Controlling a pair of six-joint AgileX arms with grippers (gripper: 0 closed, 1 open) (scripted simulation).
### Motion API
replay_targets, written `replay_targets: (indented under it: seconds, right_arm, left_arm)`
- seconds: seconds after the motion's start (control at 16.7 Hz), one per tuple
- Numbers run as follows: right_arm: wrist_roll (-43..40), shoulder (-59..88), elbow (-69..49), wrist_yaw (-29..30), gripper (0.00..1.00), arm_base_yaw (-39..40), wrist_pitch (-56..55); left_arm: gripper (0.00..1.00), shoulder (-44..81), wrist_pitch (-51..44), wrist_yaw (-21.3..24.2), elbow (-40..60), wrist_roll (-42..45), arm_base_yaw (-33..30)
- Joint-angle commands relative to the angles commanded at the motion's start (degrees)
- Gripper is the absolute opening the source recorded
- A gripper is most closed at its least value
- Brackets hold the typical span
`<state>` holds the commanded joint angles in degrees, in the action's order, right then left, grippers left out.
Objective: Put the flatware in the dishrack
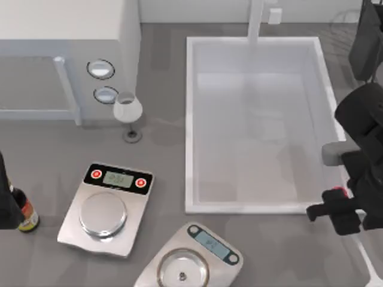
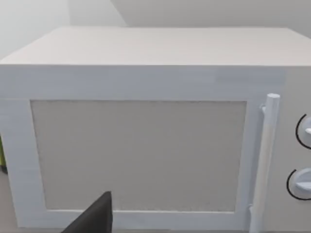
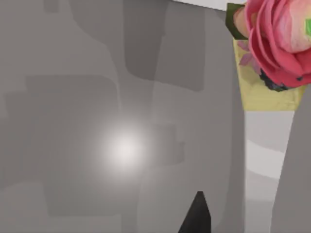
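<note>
The flatware [image 3: 272, 43] has a round red head like a flower on a cream handle; in the right wrist view it is large and close, above grey tabletop. From above, its red head [image 1: 340, 191] shows against my right gripper [image 1: 326, 210], just off the sink's near right corner. Whether the gripper holds it is unclear. The dishrack [image 1: 346, 21] is a set of thin wire loops with a black slab [image 1: 366, 42] at the far right corner. My left arm [image 1: 6, 206] is parked at the table's left edge, facing the microwave.
A big white sink basin [image 1: 190, 125] fills the middle right. A white microwave [image 1: 66, 36] stands far left, a wine glass [image 1: 128, 110] beside it. Two kitchen scales [image 1: 108, 209] [image 1: 191, 263] lie near the front, a dark bottle [image 1: 25, 215] at the left edge.
</note>
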<state>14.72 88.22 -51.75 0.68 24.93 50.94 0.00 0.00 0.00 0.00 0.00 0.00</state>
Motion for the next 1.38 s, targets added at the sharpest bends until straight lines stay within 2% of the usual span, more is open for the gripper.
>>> replay_targets:
  seconds: [0.36, 0.6, 1.02, 1.2, 1.38]
  right_arm:
    - [-0.42, -4.64, -18.84, -0.04, 0.00, -0.37, 26.50]
    - [-0.75, -7.65, -26.38, -0.10, 0.00, -0.74, 34.60]
    - [-0.85, -8.01, -26.74, -0.51, 0.00, -1.09, 34.32]
    - [-1.88, -9.78, -26.38, -3.25, 0.00, -5.56, 29.17]
    - [-3.54, -12.59, -25.12, -8.09, 0.00, -13.72, 19.38]
  left_arm:
    - [1.00, 0.00, 0.00, 0.00, 0.00, 0.00, 0.00]
    - [1.00, 0.00, 0.00, 0.00, 0.00, 0.00, 0.00]
    - [1.00, 0.00, 0.00, 0.00, 0.00, 0.00, 0.00]
    - [1.00, 0.00, 0.00, 0.00, 0.00, 0.00, 0.00]
    - [1.00, 0.00, 0.00, 0.00, 0.00, 0.00, 0.00]
